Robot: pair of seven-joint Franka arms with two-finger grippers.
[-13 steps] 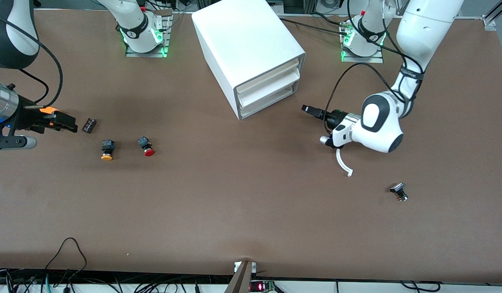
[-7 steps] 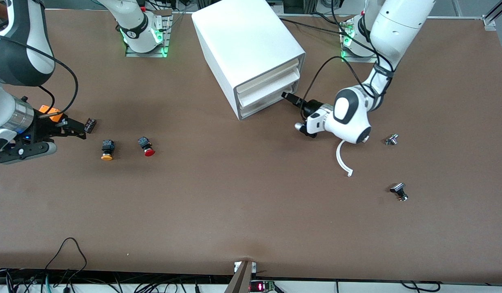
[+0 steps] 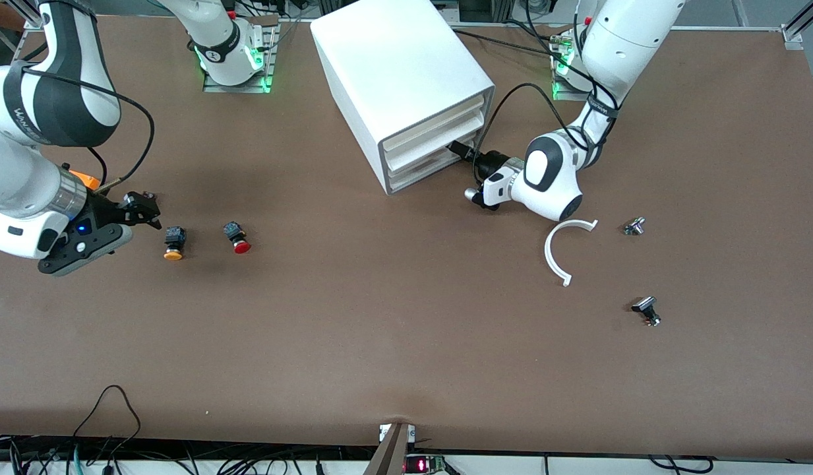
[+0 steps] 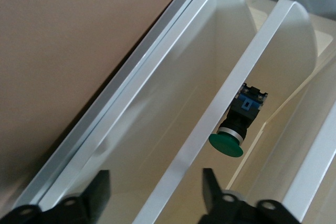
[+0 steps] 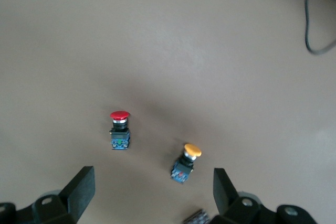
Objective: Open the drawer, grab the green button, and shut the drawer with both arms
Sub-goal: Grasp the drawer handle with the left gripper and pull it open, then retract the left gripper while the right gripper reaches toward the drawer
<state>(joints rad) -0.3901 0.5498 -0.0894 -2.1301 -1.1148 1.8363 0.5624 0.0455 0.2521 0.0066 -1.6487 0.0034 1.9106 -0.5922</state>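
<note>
The white cabinet [image 3: 399,59] stands at the back middle of the table, all three drawers shut, the lowest drawer [image 3: 427,170] included. My left gripper [image 3: 456,148] is at the front of the lower drawers. In the left wrist view it [image 4: 156,184] is open, its fingers on either side of a white drawer-front rim [image 4: 231,93]. The green button [image 4: 227,144] shows through the open gap above the drawer front there and is hidden in the front view. My right gripper [image 3: 149,212] is open and empty, high over the table beside the yellow button [image 3: 173,243].
The red button [image 3: 237,238] lies beside the yellow one; both show in the right wrist view, red [image 5: 119,129] and yellow [image 5: 186,161]. A white curved strip [image 3: 555,254] and two small metal parts [image 3: 634,226] [image 3: 646,310] lie toward the left arm's end.
My left gripper has moved across the table to the cabinet's drawer fronts, uncovering the curved strip. My right gripper has moved toward the yellow button.
</note>
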